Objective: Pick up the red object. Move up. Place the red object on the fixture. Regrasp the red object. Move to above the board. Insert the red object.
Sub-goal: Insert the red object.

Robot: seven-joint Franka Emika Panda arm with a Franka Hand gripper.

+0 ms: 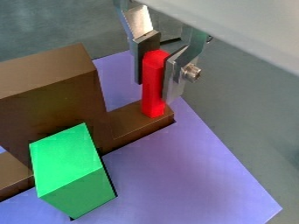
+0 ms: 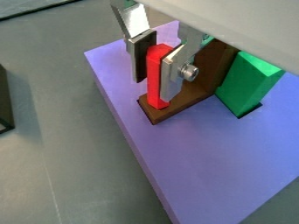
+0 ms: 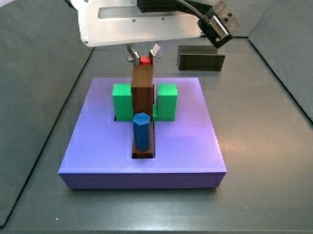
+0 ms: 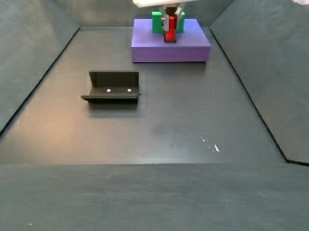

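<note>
- The dark boxy fixture (image 4: 112,87) with its recessed front stands on the grey floor at one o'clock, well apart from the large flat purple board (image 4: 187,50).
- The green blocks (image 1: 70,171) and brown bar (image 1: 47,87) stand on the board.
- At twelve o'clock, the silver two-finger gripper (image 1: 158,59) is clamped narrow around the upright red peg-like object (image 1: 153,83), whose lower end sits in the brown bar's slot.
- A blue upright cylinder (image 3: 142,129) stands nearer on that bar.

The hand (image 1: 160,54) has shiny metal fingers (image 1: 177,74) (dark matt pads) over the smooth matt red object (image 1: 155,83).
</note>
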